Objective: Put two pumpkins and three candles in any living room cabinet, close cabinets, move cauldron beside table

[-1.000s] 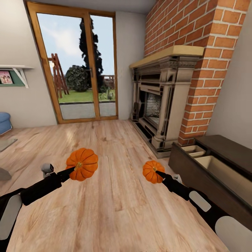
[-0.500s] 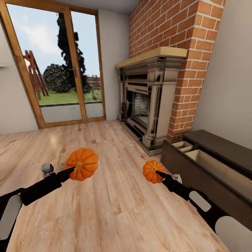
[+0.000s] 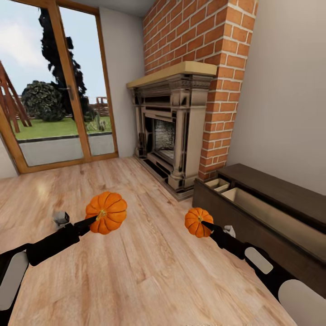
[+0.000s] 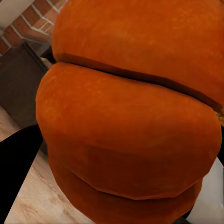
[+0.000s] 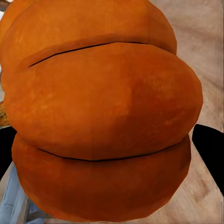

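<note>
Carrying the bigger pumpkin (image 3: 106, 212) clamped in the left gripper (image 3: 93, 219) and the smaller pumpkin (image 3: 197, 222) in the right gripper (image 3: 204, 224), nearing the open cabinet (image 3: 253, 217), risking clipping its front edge, knocking either loose.

Matt orange pumpkins (image 3: 106, 212) (ribbed skins), light wood plank floor (image 3: 136, 271), rough red-brick fireplace (image 3: 190, 54), dark-brown wooden cabinet (image 3: 267, 217)

Daylight floods in through the glass doors (image 3: 54, 86), leaving a pale sheen on the floor (image 3: 136, 253) before me. Everything renders bright and soft-edged; my wide view bends the walls outward.
</note>
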Motion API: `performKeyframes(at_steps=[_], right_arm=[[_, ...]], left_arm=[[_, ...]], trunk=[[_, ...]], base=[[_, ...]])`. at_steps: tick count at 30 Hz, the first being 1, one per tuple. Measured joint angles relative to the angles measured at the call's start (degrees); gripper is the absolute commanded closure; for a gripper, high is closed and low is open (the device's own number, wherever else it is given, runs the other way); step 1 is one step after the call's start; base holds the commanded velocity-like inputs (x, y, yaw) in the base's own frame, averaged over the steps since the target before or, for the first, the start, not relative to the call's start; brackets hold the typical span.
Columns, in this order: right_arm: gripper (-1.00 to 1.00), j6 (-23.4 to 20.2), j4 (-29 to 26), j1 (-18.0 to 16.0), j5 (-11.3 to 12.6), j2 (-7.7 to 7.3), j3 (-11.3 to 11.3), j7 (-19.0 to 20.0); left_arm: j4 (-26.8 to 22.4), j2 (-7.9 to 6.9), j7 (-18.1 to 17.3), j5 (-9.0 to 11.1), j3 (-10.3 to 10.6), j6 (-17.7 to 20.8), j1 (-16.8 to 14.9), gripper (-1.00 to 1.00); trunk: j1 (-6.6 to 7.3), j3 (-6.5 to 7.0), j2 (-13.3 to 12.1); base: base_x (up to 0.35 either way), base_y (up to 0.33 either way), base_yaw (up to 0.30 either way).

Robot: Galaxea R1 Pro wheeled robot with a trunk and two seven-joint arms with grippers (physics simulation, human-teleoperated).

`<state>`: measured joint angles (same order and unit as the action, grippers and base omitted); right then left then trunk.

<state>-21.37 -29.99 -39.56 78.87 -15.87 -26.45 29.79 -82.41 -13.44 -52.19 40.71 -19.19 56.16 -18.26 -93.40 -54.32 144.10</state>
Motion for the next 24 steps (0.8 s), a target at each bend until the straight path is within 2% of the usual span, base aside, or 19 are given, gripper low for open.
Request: performKeyframes(at_steps=[6,9,20,24], right_arm=[[1.00,0.02,0.01,0.00,-0.04,0.00,0.04,-0.01],[1.00,0.01,0.01,0.00,0.00,0.00,0.07,0.00],[1.00,-0.01,0.05,0.00,0.27,0.00,0.11,0.01],[1.00,-0.02,0.07,0.00,0.35,0.00,0.11,0.01]], left_arm=[[0.00,0.00,0.00,-0.14,-0.07,-0.06,0.00,1.00],[-0.03,0.00,0.01,0.42,-0.08,0.20,-0.01,1.00],[-0.03,0.00,0.01,0.18,-0.08,0.10,-0.01,1.00],[-0.01,0.00,0.00,0.07,-0.05,0.03,0.00,1.00]], trunk=[[0.00,0.00,0.00],[0.00,0.00,0.00],[0.02,0.00,0.00],[0.01,0.00,0.00]], base=[[0.000,0.009,-0.290],[0.025,0.107,-0.289],[0.124,0.239,-0.290],[0.125,0.086,-0.290]])
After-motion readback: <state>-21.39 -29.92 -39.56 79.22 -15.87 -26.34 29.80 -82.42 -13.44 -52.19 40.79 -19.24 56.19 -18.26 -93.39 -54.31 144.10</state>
